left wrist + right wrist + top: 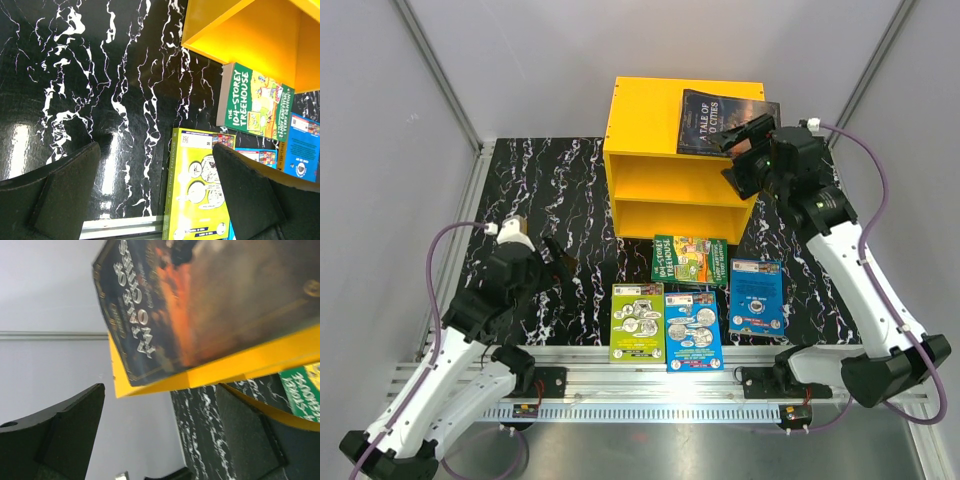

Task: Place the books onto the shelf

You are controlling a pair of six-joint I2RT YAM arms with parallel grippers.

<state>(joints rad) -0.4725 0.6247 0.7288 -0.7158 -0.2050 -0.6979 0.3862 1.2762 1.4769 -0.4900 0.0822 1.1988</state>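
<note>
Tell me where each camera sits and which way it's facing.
Top external: above and behind the bases, looking down on the table and shelf; both arms show.
Left wrist: low over the table, facing the green Treehouse book; its open left gripper frames the bottom.
Right wrist: by the shelf top, facing the dark book lying there; open right gripper below.
Shared: both wrist views catch the Treehouse book.

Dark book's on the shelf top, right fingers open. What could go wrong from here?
The dark book overhangs the right edge of the shelf, and the open right fingers sit close by; pulling away could nudge it off. The lime-green book and blue book lie edge to edge, so grasping one might drag the other.
</note>
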